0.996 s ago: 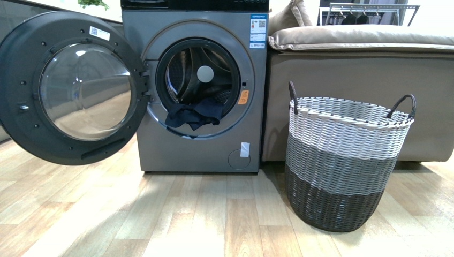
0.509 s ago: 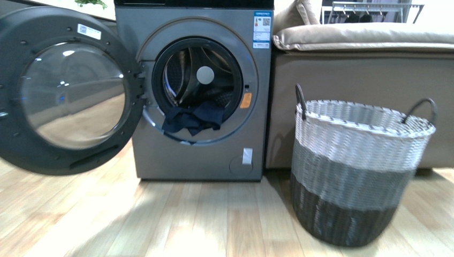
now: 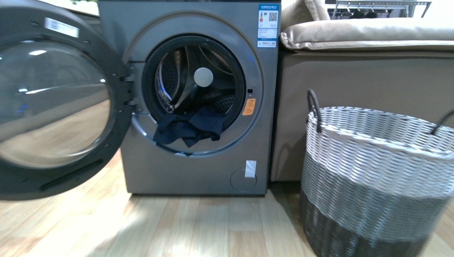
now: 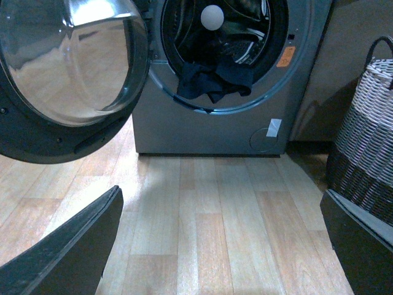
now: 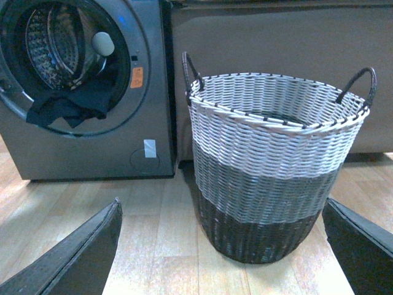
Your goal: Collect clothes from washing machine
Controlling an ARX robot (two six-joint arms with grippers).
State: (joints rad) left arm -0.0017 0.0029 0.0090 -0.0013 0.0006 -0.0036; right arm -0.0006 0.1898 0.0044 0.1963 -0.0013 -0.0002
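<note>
Ok, I'm judging this the approach step, w/ left gripper (image 4: pixel 221 192) & right gripper (image 5: pixel 221 203) both gaping empty, next needing a reach to clothes (image 3: pixel 187 127) hanging out of washing machine (image 3: pixel 193 166).

A: How is the left gripper (image 4: pixel 220 192) set?
B: Jaws spread wide, both dark fingers (image 4: pixel 73 252) in sight.
A: And the right gripper (image 5: pixel 221 201)?
B: The same, its fingers (image 5: pixel 359 246) held far apart.

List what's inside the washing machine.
A dark navy garment lies inside the washing machine, draped over its opening's lower rim. Anything beneath the fabric is hidden.
</note>
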